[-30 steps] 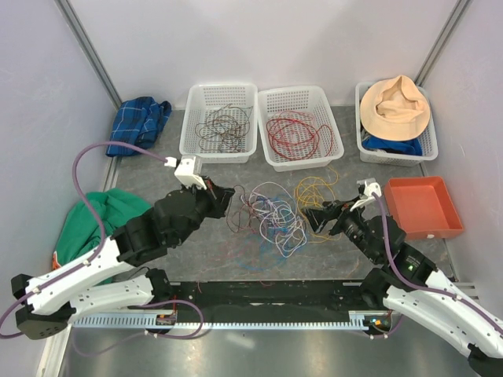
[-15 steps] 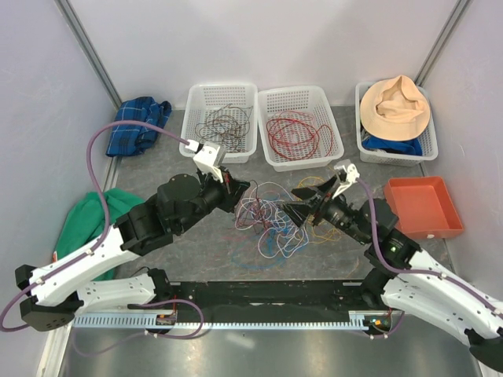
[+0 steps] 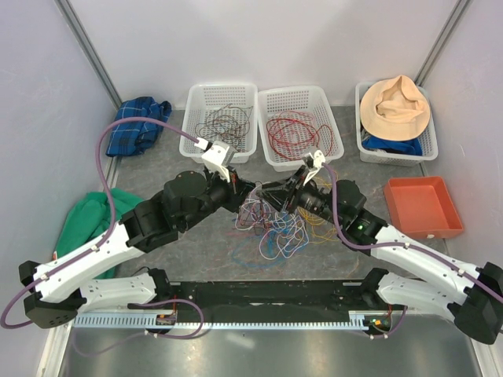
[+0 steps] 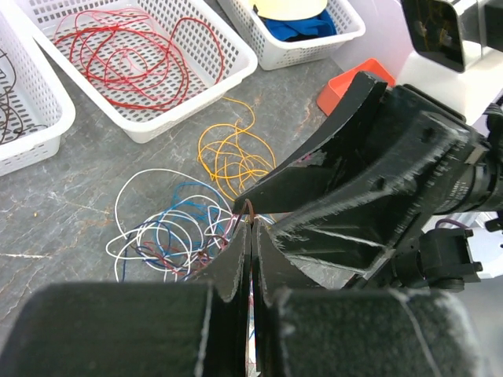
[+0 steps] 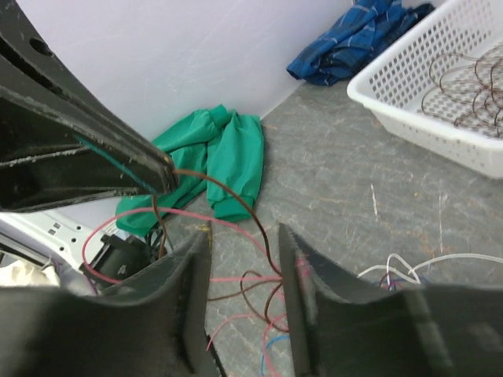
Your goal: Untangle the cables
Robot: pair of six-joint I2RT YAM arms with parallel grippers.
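A tangle of thin white, blue, purple, red and yellow cables (image 3: 277, 224) lies on the grey table between the arms. My left gripper (image 3: 250, 193) hangs over its left end, shut on a dark brown cable (image 4: 248, 206) that leaves its fingertips. My right gripper (image 3: 269, 193) stands tip to tip with it. In the right wrist view the right gripper (image 5: 244, 263) is open, and the dark brown cable (image 5: 259, 224) and a pink-red cable (image 5: 236, 279) run through the gap. Yellow loops (image 4: 233, 157) lie beside the white and blue loops (image 4: 169, 232).
Three white baskets stand at the back: one (image 3: 220, 87) with brown cables, one (image 3: 295, 91) with red cables, one (image 3: 393, 155) with a tan hat. An orange tray (image 3: 422, 207) sits right. A green cloth (image 3: 98, 212) and a blue cloth (image 3: 138, 122) lie left.
My right arm has swung left to meet the left gripper and its jaws have narrowed. The left gripper has moved right and further back, still shut.
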